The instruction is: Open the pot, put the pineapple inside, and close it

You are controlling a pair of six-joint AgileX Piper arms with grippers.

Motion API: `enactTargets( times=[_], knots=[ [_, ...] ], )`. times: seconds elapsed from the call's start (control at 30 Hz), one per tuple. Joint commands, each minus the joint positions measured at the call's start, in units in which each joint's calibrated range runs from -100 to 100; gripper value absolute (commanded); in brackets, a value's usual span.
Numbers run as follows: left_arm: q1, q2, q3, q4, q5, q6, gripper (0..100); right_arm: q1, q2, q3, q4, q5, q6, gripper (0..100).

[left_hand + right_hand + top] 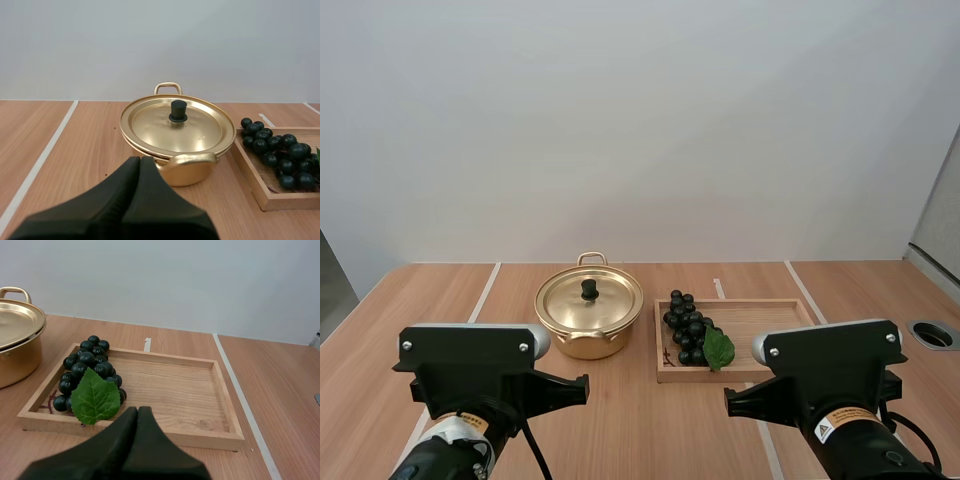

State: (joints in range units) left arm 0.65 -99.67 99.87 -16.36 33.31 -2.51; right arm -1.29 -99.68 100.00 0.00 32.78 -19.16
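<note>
Pot w/ lid on — grapes in wooden tray — both jaws closed, empty

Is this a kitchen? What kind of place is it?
Probably a robot test room, not a kitchen: the table carries white tape lines, a left arm and a right arm wait at its near edge, and a pot sits beside a wooden tray of grapes.

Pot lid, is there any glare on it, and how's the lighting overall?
High view: soft even light, the lid shows a mild sheen, no hard glare. Left wrist view: same smooth sheen, faint shadow under the pot. Right wrist view: tiny highlights on the grapes.
</note>
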Motion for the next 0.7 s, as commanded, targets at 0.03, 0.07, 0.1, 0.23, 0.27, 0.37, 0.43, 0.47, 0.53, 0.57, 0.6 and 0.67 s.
enactTargets(
  times=[0.03, 0.07, 0.1, 0.23, 0.27, 0.37, 0.43, 0.47, 0.53, 0.57, 0.6, 0.67],
  knots=[
    [0.40, -0.33, 0.13, 3.89, -1.72, -1.61, 0, -0.20, -0.32, 0.00, -0.90, -0.06, 0.20, 0],
    [0.40, -0.33, 0.13, 4.42, -1.91, -2.12, 0, -0.20, -0.32, 0.00, -1.15, 0.16, 0.20, 0],
    [0.40, -0.33, 0.13, 4.75, -1.91, -2.46, 0, -0.20, -0.32, 0.00, -1.15, 0.16, 0.20, 0],
    [0.40, -0.33, 0.13, 4.85, -1.91, -2.57, 0, -0.20, -0.32, 0.00, -1.15, 0.16, 0.20, 0],
    [0.40, -0.33, 0.13, 4.85, -1.91, -2.57, 0, -0.20, -0.32, 0.00, -1.04, 0.16, 0.20, 0],
    [0.40, -0.33, 0.13, 4.98, -1.91, -2.57, 0, -0.20, -0.32, 0.00, 0.00, -5.41, 0.20, 0],
    [0.40, -0.33, 0.13, 4.98, -1.91, -2.57, 0, 0.26, -0.32, 0.00, 0.36, -5.58, 0.20, 0],
    [0.40, -0.33, 0.13, 4.98, -1.91, -2.57, 0, 0.48, -0.32, 0.00, 0.36, -3.18, 0.20, 0],
    [0.40, -0.33, 0.13, 4.98, -1.91, -2.57, 0, 0.68, -0.32, 0.00, 0.00, 0.08, 0.20, 0],
    [0.40, -0.33, 0.13, 4.98, -1.91, -2.57, 0, 0.68, -0.32, 0.00, 0.00, 0.08, 0.20, 0],
    [0.40, -0.33, 0.13, 4.98, -1.91, -2.57, 0, 0.68, -0.32, 0.00, 0.00, 0.08, 0.20, 0],
    [0.40, -0.33, 0.13, 4.98, -1.91, -2.57, 0, 0.68, -0.32, 0.00, 0.00, 0.08, 0.20, 0]
  ],
)
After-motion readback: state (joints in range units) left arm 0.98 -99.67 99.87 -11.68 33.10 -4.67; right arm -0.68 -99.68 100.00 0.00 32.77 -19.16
